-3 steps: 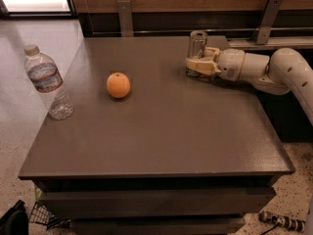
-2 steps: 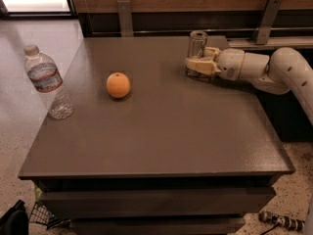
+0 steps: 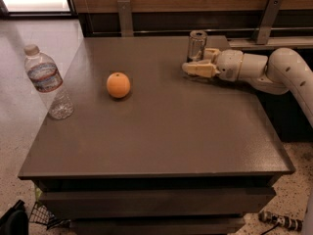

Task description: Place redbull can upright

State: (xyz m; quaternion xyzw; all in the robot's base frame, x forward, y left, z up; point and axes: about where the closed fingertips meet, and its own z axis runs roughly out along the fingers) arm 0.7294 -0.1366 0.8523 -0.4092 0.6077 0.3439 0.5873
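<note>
The redbull can (image 3: 197, 44), slim and silver with a shiny round top, stands upright near the far right edge of the dark table (image 3: 156, 131). My gripper (image 3: 199, 62) reaches in from the right on a white arm (image 3: 274, 70). It is at the can's base, on its near and right side. I cannot tell whether it touches the can.
An orange (image 3: 118, 85) sits left of the table's centre. A clear plastic water bottle (image 3: 48, 82) stands upright near the left edge. A wooden wall with metal brackets (image 3: 266, 18) runs behind the table. A cable lies on the floor (image 3: 276, 220) at the lower right.
</note>
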